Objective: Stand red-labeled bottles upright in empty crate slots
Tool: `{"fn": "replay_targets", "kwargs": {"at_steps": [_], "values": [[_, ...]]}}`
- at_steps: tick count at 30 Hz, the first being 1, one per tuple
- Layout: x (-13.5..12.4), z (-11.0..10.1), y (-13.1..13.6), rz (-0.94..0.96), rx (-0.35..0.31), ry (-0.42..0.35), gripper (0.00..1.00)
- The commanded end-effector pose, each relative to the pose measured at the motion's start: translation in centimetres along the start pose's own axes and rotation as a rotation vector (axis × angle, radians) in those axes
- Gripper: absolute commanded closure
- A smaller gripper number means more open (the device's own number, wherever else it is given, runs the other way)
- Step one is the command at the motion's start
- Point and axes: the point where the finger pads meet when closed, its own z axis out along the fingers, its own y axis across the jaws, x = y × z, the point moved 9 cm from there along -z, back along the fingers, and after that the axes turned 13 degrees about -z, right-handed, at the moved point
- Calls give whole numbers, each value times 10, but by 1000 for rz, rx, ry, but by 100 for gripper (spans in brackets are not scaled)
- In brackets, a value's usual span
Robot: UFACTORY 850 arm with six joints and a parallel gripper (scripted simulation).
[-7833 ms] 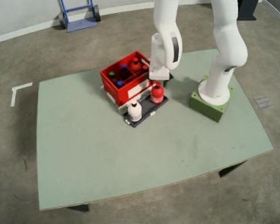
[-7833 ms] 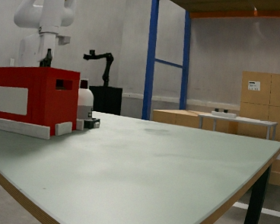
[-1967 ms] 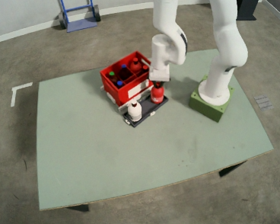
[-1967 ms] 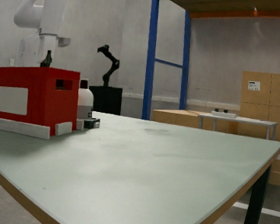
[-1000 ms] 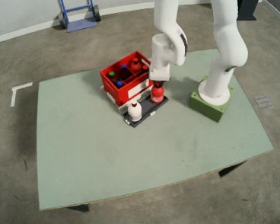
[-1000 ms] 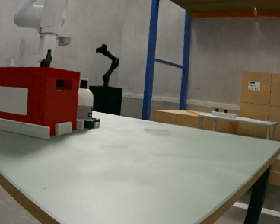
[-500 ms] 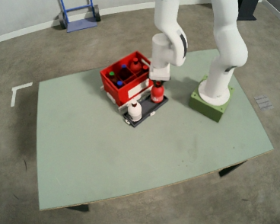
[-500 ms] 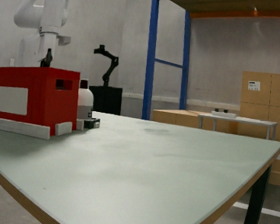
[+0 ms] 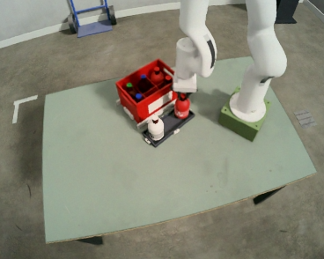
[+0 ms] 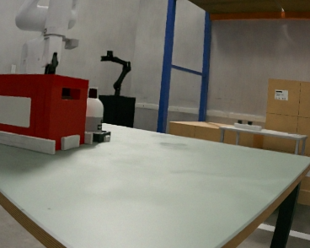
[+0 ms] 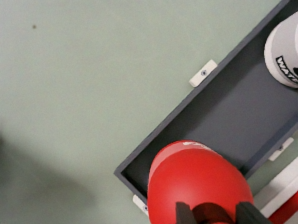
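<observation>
A red-labeled bottle stands at the right end of the dark grey tray. It fills the lower right of the wrist view. My gripper is shut on its neck from above. A white bottle stands at the tray's left end and also shows in the wrist view and the exterior view. The red crate stands just behind the tray and holds a red bottle and several darker bottles with blue and green caps.
The arm's green base block stands on the table to the right of the tray. White cleats edge the crate and tray. In the exterior view the crate hides most of the tray.
</observation>
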Motion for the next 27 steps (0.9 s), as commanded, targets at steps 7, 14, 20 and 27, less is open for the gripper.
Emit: {"fn": "replay_targets", "kwargs": {"at_steps": [7, 14, 20, 27], "values": [[-1, -5, 1, 0, 7, 8, 100], [-1, -8, 1, 0, 7, 8, 100], [-1, -13, 1, 0, 7, 8, 100], [-1, -19, 2, 0, 7, 8, 100]]}}
